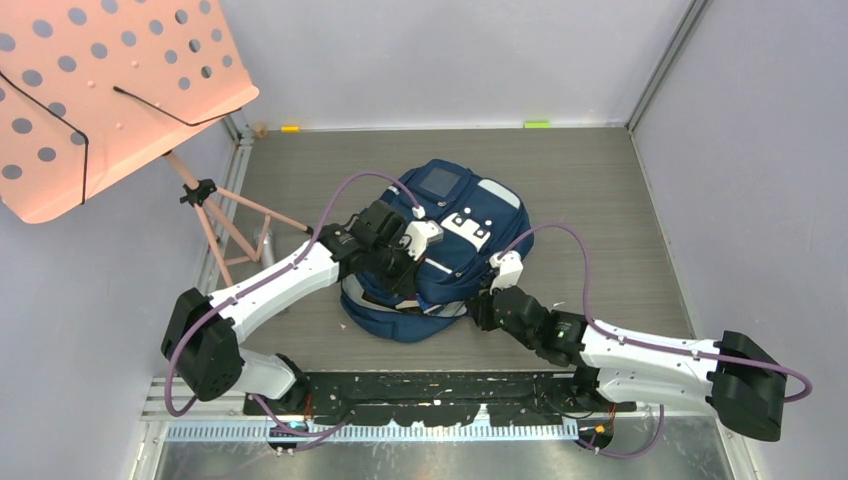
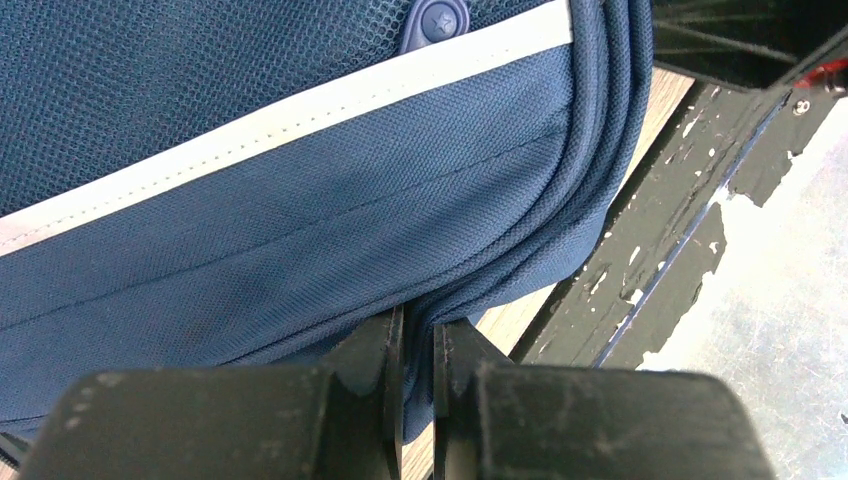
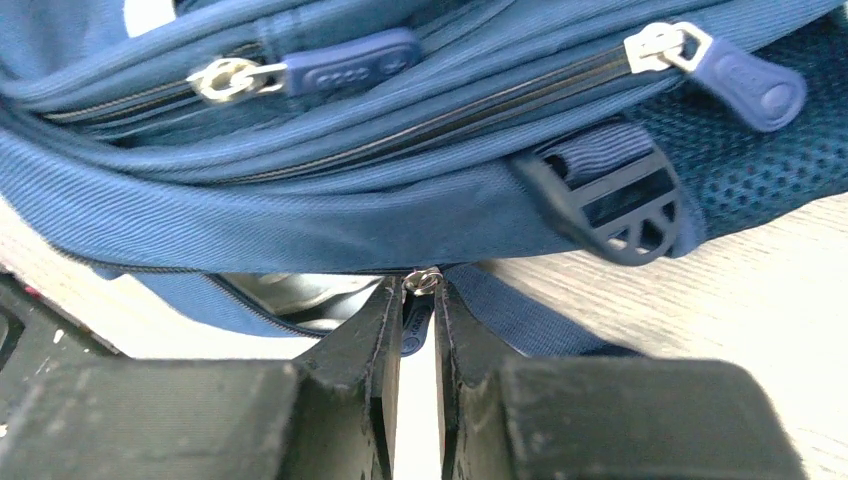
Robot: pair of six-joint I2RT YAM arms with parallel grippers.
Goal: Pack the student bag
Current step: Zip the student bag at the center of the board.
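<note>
Bag (image 1: 480, 215): I rate it soft, floppy. Left claw (image 2: 418, 320) clamped on its edge; right claw (image 3: 420, 295) opening around zip pull (image 3: 424, 281).

We find open tabletop (image 1: 600, 180) behind and to the right of the student bag (image 1: 450, 270) — bare boards up to the back wall (image 1: 430, 60) and the right wall (image 1: 760, 150). The left side is narrower: the pink music stand (image 1: 100, 90) overhangs that corner, and its tripod legs (image 1: 262, 211) stand near the bag. The left arm (image 1: 290, 275) crosses over the bag's near-left part, with the left gripper (image 2: 418, 325) pinched onto the bag's rolled edge. The right gripper (image 3: 420, 290) presses against the near-right side, jaws nearly together around a zipper pull (image 3: 424, 281). Between the bag and the black base plate (image 1: 440, 390) only a tight strip remains — both arms reach across it.
</note>
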